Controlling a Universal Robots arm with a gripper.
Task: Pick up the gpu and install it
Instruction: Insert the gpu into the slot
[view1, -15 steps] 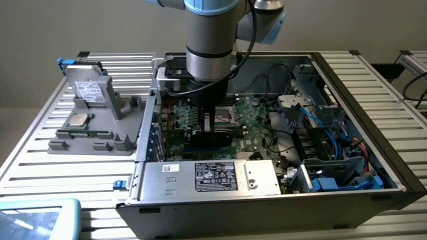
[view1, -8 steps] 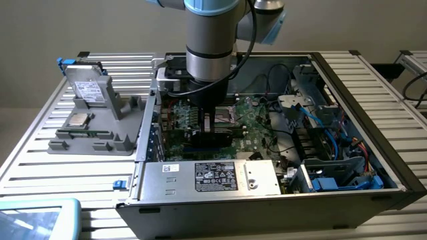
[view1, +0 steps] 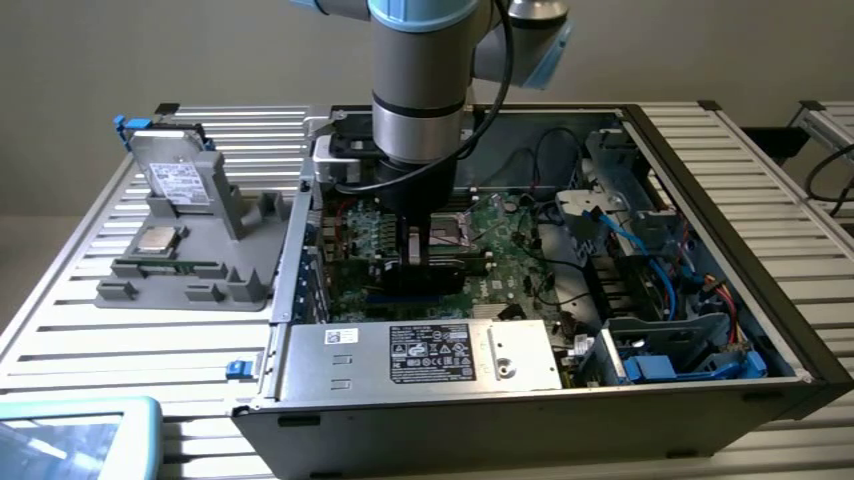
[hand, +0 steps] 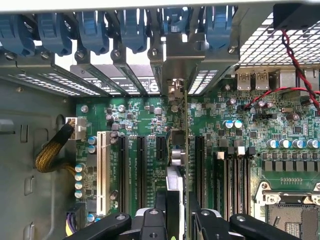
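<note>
In the exterior view the arm (view1: 420, 90) reaches straight down into the open computer case (view1: 534, 432). It hides much of the board beneath it. The gripper (view1: 430, 245) is clamped on the gpu (view1: 434, 272), which shows as a dark shape low over the green board, in the case's middle. The wrist covers its upper part, and its direction is hard to judge here. The power supply (view1: 521, 355) at the near wall carries a black label (view1: 430, 352) with white print too fine to read. On the slatted table (view1: 80, 330), at the exterior view's left, a grey holder (view1: 200, 285) props up a silvery drive (view1: 180, 178). The drive's white label is also illegible. A slim memory stick (view1: 167, 267) lies in the same holder.

In the wrist view the gripper (hand: 176, 222) is cut off by the frame edge, and its black fingers (hand: 152, 222) press on either face of the gpu (hand: 176, 147). The card stands on edge, so neither face shows. Its long axis runs parallel to the expansion slots, away from the fingers. Its metal bracket (hand: 175, 57) points at the rear wall among the blue clips (hand: 132, 27). The card hides the slot beneath it, so I cannot tell whether it is seated in the motherboard (hand: 145, 115). The white lettering between the slots is unreadable. A white slot (hand: 102, 165) and a braided cable (hand: 50, 155) lie well to one side.
</note>
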